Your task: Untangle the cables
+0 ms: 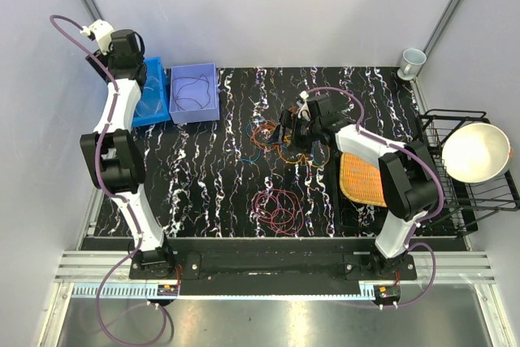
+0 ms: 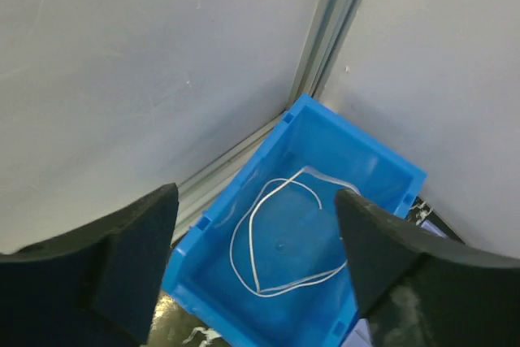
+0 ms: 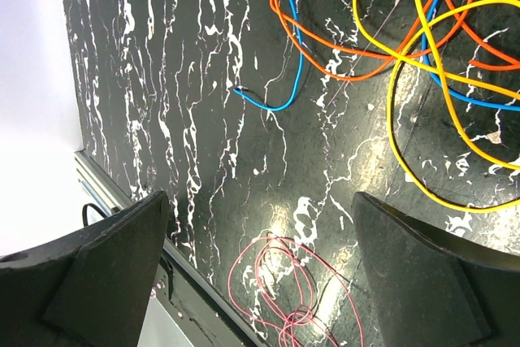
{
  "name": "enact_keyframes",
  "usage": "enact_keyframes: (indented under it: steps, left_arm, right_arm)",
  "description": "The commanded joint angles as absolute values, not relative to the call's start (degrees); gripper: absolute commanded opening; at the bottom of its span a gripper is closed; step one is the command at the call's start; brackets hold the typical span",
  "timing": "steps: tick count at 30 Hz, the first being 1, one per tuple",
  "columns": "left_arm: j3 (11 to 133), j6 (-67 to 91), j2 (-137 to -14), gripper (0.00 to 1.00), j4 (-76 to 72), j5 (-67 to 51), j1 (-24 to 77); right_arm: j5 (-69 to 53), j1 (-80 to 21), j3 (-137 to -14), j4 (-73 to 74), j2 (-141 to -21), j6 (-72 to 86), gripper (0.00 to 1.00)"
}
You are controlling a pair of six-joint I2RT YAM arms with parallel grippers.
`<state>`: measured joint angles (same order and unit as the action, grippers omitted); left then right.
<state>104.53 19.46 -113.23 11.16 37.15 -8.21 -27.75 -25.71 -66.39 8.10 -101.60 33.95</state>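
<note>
Left tool wide open, empty, above blue bin with whitish cable inside. Right tool wide open, empty, over worktop; orange cable, yellow cable and blue cable intertwined there, magenta-red cable apart.

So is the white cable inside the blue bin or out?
Inside: the white cable lies looped on the floor of the blue bin, with the open left tool above it.

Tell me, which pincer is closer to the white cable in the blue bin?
Left. The left pincer hangs open directly above the white cable in its blue bin; the right pincer is across the table, over the tangled cables.
</note>
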Motion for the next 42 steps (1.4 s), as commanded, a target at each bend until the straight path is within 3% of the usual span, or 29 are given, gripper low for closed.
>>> enact_keyframes:
  steps: [1,9,12,16,23,26,28,31,36,42]
  left_arm:
    - [107.67,20.65,-113.12,0.95,10.37,36.65,-8.09]
    - [103.19,14.43,-108.21,0.99,5.73,40.95,-1.52]
    - [97.58,2.67,-104.69,0.99,-7.25,50.95,3.67]
    - [87.65,-16.55,-99.94,0.99,-31.21,47.39,5.53]
    - [85.26,-26.27,-91.34,0.99,-36.74,54.39,8.26]
    - [77.89,-37.76,-87.29,0.99,-50.4,57.91,9.32]
    - [73.59,-51.58,-87.01,0.99,-67.53,59.67,8.62]
    - [73.56,-62.46,-88.68,0.99,-76.1,61.34,5.98]
    - [74.09,-41.34,-83.24,0.99,-46.67,61.1,-3.14]
    - [74.8,-39.46,-84.9,0.99,-43.76,58.62,-4.04]
  right_arm:
    - [-28.74,-25.49,-67.24,6.15,-102.13,34.01,1.0]
    - [-28.74,-25.58,-67.24,6.15,-101.43,34.1,1.0]
    - [-28.65,-25.49,-66.97,6.24,-100.55,34.01,1.0]
    - [-28.74,-25.49,-66.62,6.24,-99.84,34.1,1.0]
    - [-29.09,-25.49,-66.97,5.89,-100.2,34.37,1.0]
    - [-28.92,-25.49,-67.15,5.89,-100.11,34.37,1.0]
    - [-29.44,-25.49,-67.24,5.8,-100.11,34.54,1.0]
    - [-30.49,-25.49,-67.32,5.36,-100.2,35.24,1.0]
    - [-32.17,-25.49,-67.24,5.1,-100.02,35.86,1.0]
    - [-32.08,-25.49,-67.59,5.97,-99.4,35.42,1.0]
